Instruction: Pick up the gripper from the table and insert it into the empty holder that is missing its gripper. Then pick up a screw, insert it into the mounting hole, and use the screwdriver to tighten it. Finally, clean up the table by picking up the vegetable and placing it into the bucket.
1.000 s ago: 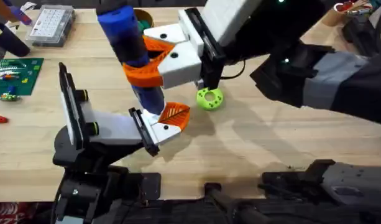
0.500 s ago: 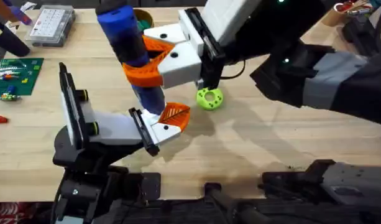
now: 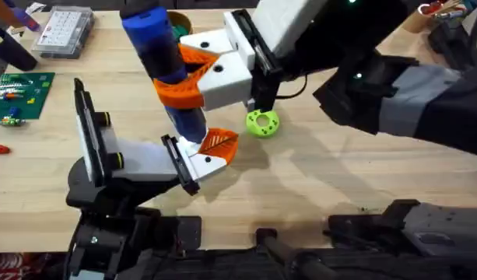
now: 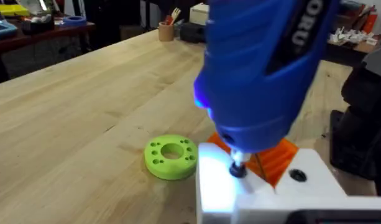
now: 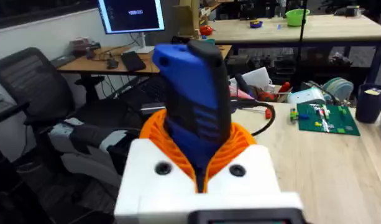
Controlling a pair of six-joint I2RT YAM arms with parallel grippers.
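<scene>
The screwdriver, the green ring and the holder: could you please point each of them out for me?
screwdriver (image 3: 156,47): overhead view, on its blue body.
green ring (image 4: 171,157): left wrist view, on its flat top face.
holder (image 3: 205,162): overhead view, on the white wedge under the screwdriver's tip.

The screwdriver (image 4: 258,74) bears partial white lettering, seemingly "ORU"; nothing else legible.
</scene>
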